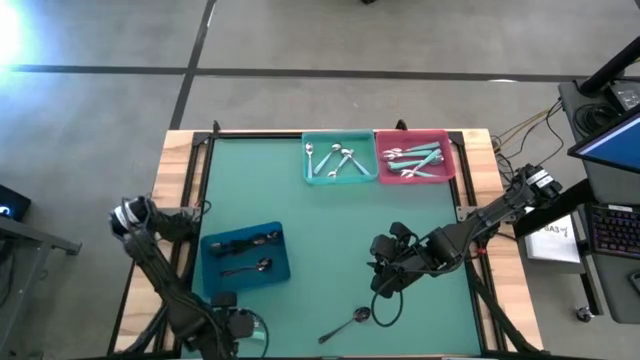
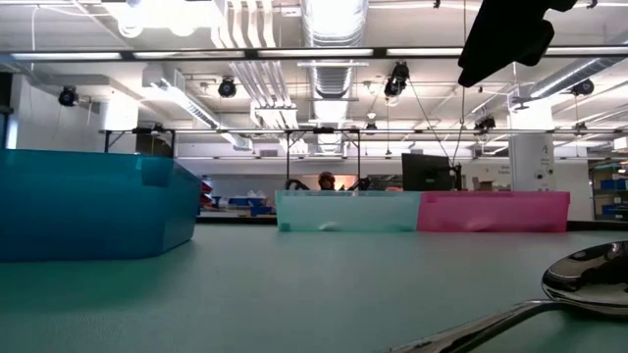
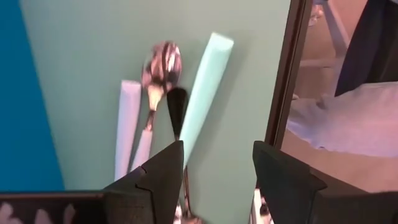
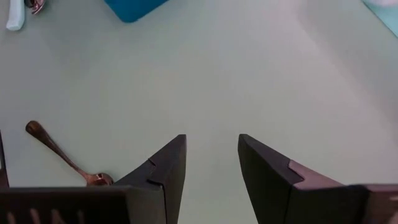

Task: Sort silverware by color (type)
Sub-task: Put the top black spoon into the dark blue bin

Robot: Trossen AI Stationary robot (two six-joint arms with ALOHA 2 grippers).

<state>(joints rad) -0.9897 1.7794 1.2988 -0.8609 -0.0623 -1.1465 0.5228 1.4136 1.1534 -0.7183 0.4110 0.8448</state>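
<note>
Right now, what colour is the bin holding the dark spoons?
Blue: the blue bin at the table's left. Clearest in the high view.

Right claw (image 1: 385, 285) hovers above bare mat, a dark spoon (image 1: 345, 323) off to its side.

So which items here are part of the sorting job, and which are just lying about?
Job items:
- spoon loose on the mat
- spoons by the left end effector
- spoons in the blue bin, teal bin and pink bin

Lying about:
- keyboard
- paper sheet
</note>
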